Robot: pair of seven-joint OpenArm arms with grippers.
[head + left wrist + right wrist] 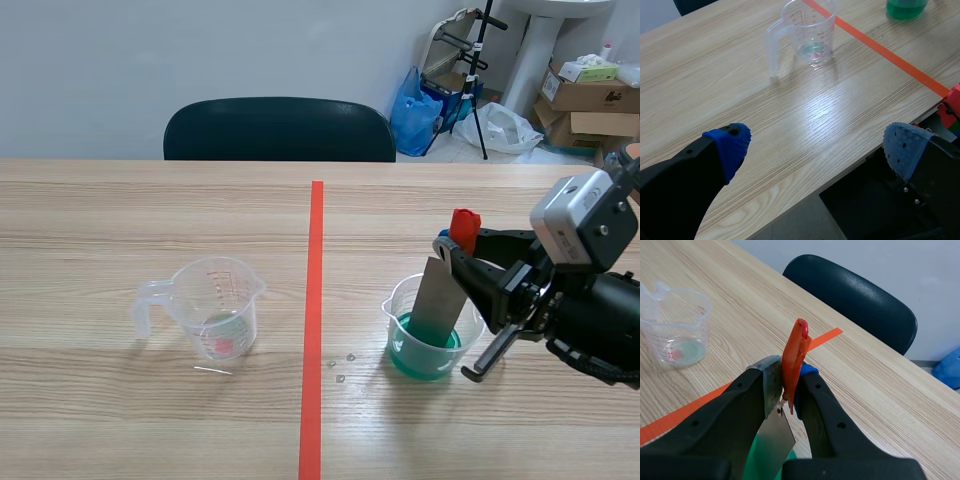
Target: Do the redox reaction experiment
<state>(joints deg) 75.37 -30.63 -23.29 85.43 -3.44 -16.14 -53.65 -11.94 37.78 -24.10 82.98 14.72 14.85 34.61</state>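
A small clear beaker (pixel 425 345) of green liquid stands right of the orange tape line. A grey metal strip (pixel 437 300) with a red top (pixel 464 228) leans into it, lower end in the liquid. My right gripper (pixel 455 250) is shut on the strip's upper end. In the right wrist view the red piece (pixel 795 355) and the strip (pixel 771 437) are pressed between the fingers of the right gripper (pixel 785 377). A clear measuring cup (pixel 212 310) with a handle stands left of the line, nearly empty. My left gripper (pixel 820 145) hangs open over the table's near edge, well short of the cup (pixel 807 32).
The orange tape line (pixel 315 320) runs down the table's middle. A few small droplets (pixel 342 366) lie beside the beaker. A dark chair (pixel 280 128) stands behind the far edge, with bags and cardboard boxes (pixel 590 95) on the floor at the back right.
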